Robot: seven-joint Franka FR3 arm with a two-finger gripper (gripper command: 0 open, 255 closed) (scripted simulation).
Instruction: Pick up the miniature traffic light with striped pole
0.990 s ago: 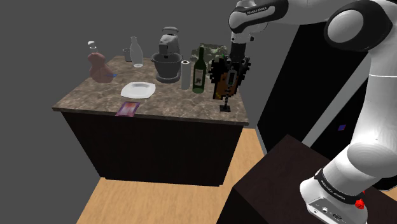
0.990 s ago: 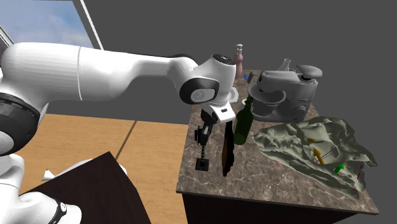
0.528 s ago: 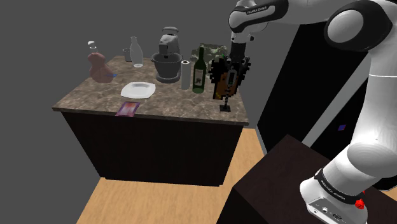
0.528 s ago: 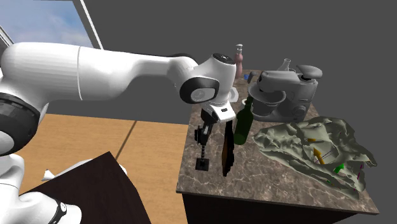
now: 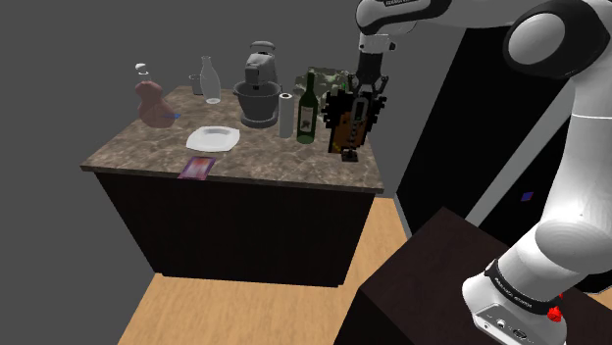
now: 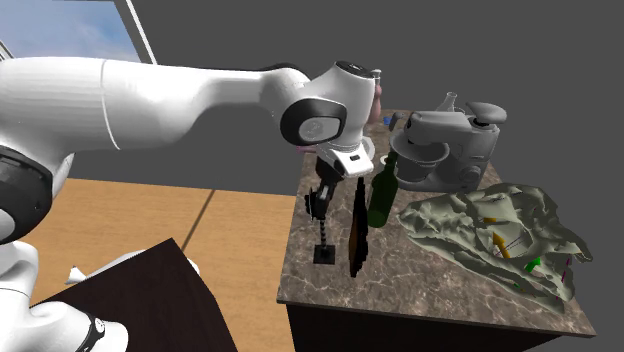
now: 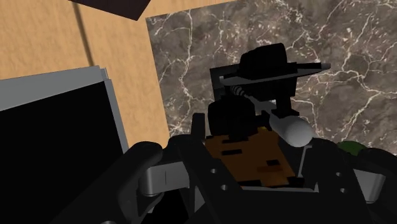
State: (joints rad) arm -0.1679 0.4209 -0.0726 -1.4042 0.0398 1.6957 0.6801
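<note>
We have the jaws clamped on the traffic light point(image 5: 346, 125), which hangs upright beside the green bottle point(image 5: 307, 110), its base seemingly just clear of the surface point(image 5: 255, 162). We judge the lift begun. Next we should raise it straight up, without tilting.

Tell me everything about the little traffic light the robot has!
The traffic light is a small toy with a dark head. A thin striped pole runs down from it to a small black base. It stands upright over the marble-looking countertop, near its edge, beside a green bottle. The black gripper is shut on its head from above. Whether the base touches the countertop is hard to tell.
</note>
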